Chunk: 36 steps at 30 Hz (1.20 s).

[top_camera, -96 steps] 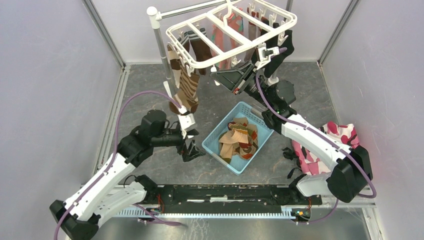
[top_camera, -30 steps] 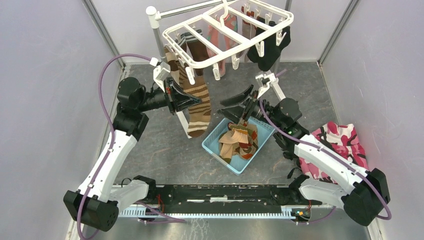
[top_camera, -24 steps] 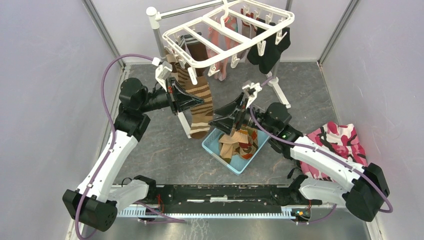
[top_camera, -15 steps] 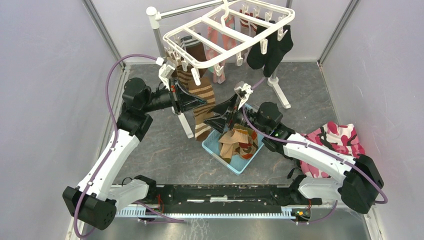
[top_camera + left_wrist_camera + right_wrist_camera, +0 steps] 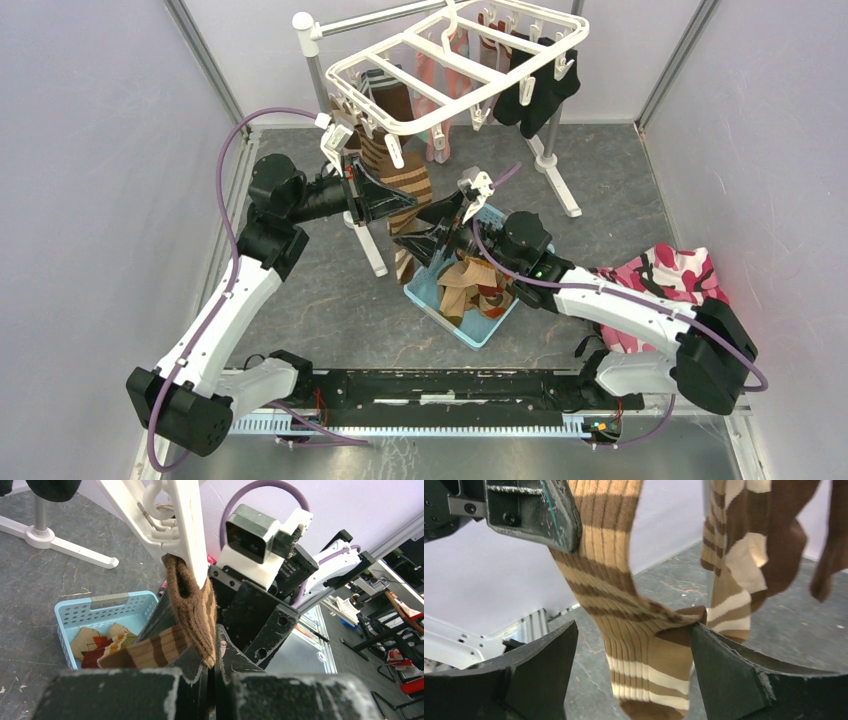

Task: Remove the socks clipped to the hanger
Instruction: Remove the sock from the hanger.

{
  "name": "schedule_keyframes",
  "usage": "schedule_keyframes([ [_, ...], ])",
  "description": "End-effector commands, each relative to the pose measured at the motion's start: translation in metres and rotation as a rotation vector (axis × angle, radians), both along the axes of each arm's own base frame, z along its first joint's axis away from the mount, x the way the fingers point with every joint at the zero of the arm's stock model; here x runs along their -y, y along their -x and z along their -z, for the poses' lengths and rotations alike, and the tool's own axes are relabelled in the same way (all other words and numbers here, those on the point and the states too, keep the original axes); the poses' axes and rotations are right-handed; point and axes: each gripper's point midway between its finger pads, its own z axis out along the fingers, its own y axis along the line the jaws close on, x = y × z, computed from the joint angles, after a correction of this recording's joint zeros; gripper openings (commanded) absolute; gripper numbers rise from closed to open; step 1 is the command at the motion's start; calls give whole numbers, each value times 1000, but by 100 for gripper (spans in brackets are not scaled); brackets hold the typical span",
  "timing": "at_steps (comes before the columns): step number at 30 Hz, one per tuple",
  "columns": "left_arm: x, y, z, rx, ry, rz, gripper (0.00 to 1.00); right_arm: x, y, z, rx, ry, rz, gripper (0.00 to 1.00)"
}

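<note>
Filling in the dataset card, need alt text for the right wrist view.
A brown-and-tan striped sock hangs between the wide-open jaws of the right gripper at the bottom of the picture. At top left the left gripper is clamped on the sock higher up; other socks hang at right above a grey floor.

Middle of the brown-orange striped sock (image 5: pixel 412 182) is hidden behind the right claw (image 5: pixel 408 232) in top view. Its upper end is cut off in right wrist view. Hook of the white plastic rectangular hanger frame (image 5: pixel 420 122) is clipped by the top edge.
</note>
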Motion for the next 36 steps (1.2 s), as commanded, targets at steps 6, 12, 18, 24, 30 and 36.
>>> schedule_keyframes([
  [6,-1,10,-29,56,43,18,2,59,-13,-7,123,104,52,98],
  [12,0,10,-28,56,41,18,2,37,3,-30,200,61,-142,98],
  [18,-1,11,-30,55,43,21,2,19,4,-44,214,-35,-219,91],
  [24,-1,12,-30,49,40,29,2,7,12,-57,224,-104,-272,81],
  [30,0,13,-27,46,32,31,2,0,12,-64,210,-125,-283,53],
  [36,-2,4,-23,42,16,-15,52,2,15,-50,138,-100,-280,0],
])
